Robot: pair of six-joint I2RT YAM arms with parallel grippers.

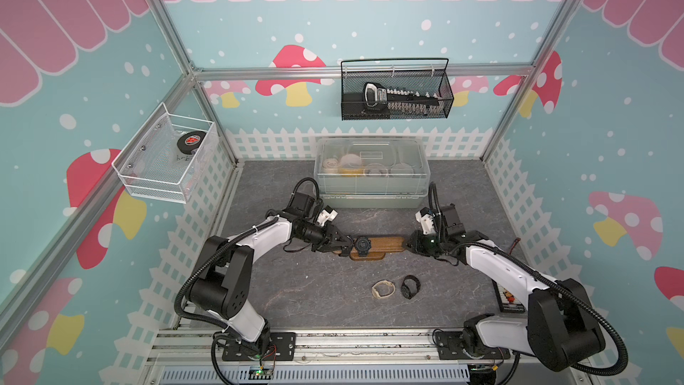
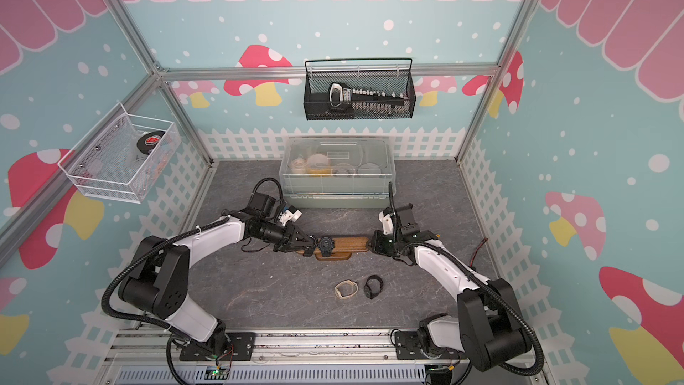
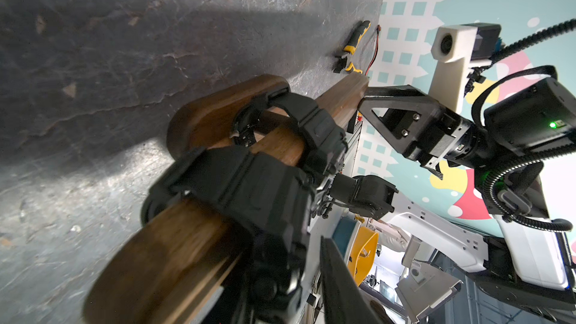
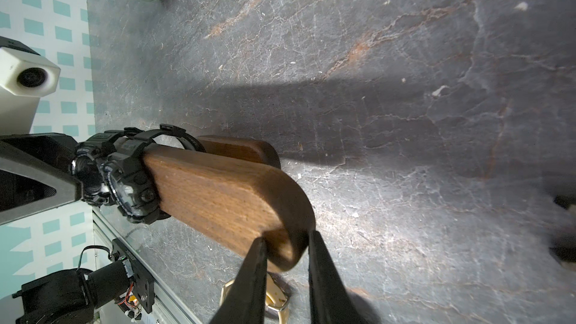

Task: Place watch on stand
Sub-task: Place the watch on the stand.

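The watch (image 1: 362,243) sits strapped round the stand (image 1: 386,244); the right gripper (image 4: 286,238) pinches the bar's end, and the left gripper (image 1: 346,247) crowds the watch (jaws blurred and hidden, grip unreadable)

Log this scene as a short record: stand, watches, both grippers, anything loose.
stand: brown wooden stand, long bar on oval base, on grey stone-patterned table
on bar: black watch strapped round it; right wrist view shows a second black watch beside it
left gripper: at the second black watch; grip unclear
right gripper: jaws clamp the bar's rounded end
loose on table: beige watch and loose black watch, side by side, apart from stand
behind: clear plastic lidded box
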